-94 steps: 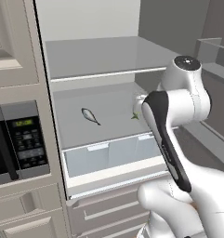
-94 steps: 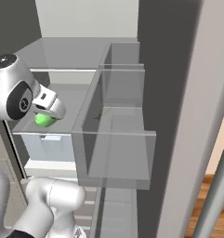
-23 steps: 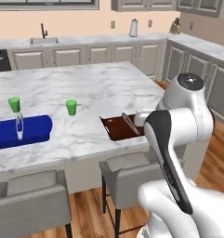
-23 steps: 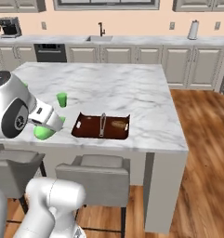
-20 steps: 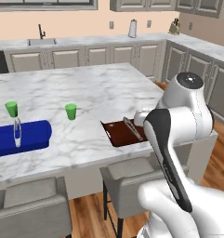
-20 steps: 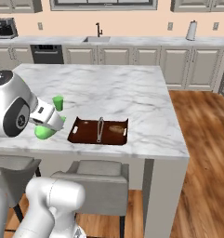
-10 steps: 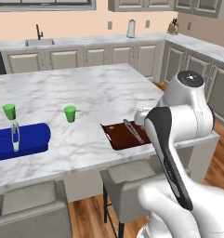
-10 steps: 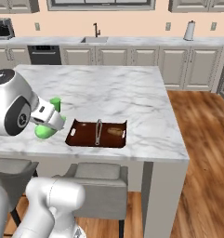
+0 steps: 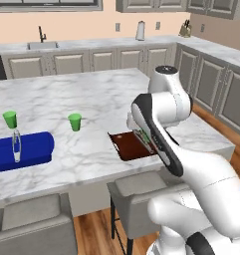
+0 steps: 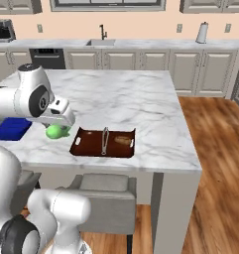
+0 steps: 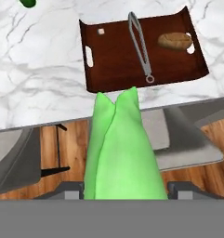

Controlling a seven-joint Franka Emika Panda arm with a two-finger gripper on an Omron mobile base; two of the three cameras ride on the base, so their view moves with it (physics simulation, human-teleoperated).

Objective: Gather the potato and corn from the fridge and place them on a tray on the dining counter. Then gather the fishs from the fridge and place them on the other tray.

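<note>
**Corn held up beside the brown tray**

You have the corn (image 11: 120,148) in your gripper (image 10: 58,130); the fingers are clamped on it, and in the hand view the bright green cob sticks out from the bottom toward the tray (image 11: 113,65); in the right base view you can see the corn (image 10: 55,131) hanging under the hand, up in the air at the near edge of the dining counter (image 10: 126,94), just left of the brown tray (image 10: 91,144); the potato (image 11: 175,40) already lies in the tray, near one short end, beside the thin metal tongs (image 11: 140,46) that run across the middle; the rest of the tray floor is bare; the other tray (image 9: 29,149), the blue one, sits well apart on the same counter, far to your left; two small green cups (image 9: 74,121) stand near it; grey stools (image 10: 103,193) are tucked under the near edge of the counter.
</note>
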